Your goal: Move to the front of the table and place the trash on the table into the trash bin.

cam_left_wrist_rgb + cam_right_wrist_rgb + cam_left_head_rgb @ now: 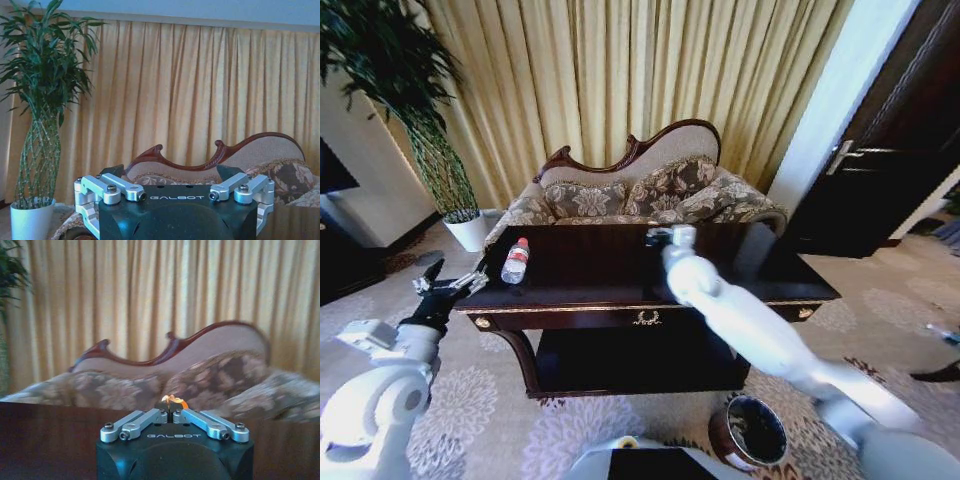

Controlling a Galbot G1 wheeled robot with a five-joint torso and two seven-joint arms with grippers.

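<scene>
While the right gripper hangs mid-frame over the table, pinched on an orange scrap, the trash bin waits at lower right, well apart beyond the front edge. The bottle lies at centre-left, long axis front-to-back, nearer the spread-fingered left gripper.
</scene>
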